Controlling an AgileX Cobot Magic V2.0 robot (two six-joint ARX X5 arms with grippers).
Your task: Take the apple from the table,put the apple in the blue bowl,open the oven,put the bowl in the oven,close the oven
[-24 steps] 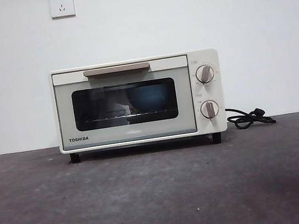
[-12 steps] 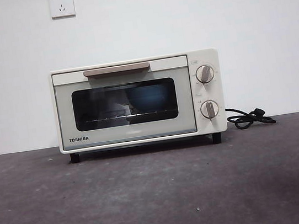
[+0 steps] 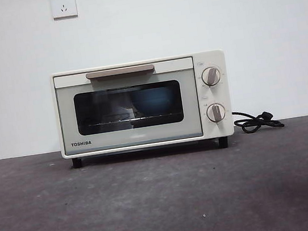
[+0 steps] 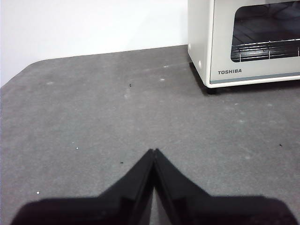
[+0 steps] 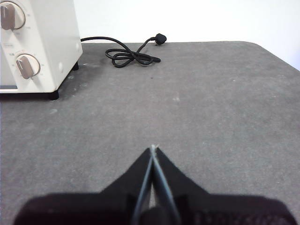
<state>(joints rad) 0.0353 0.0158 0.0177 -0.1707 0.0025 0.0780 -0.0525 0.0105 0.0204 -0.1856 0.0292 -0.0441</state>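
The cream-white TOSHIBA oven stands at the back of the grey table with its door closed. Through the dark glass the blue bowl shows faintly on the rack. The apple is hidden. My left gripper is shut and holds nothing, low over the table to the left of the oven. My right gripper is shut and holds nothing too, over the table to the right of the oven. Neither arm shows in the front view.
The oven's black cord lies coiled on the table to its right, also seen as the cord in the right wrist view. Two wall sockets sit high on the white wall.
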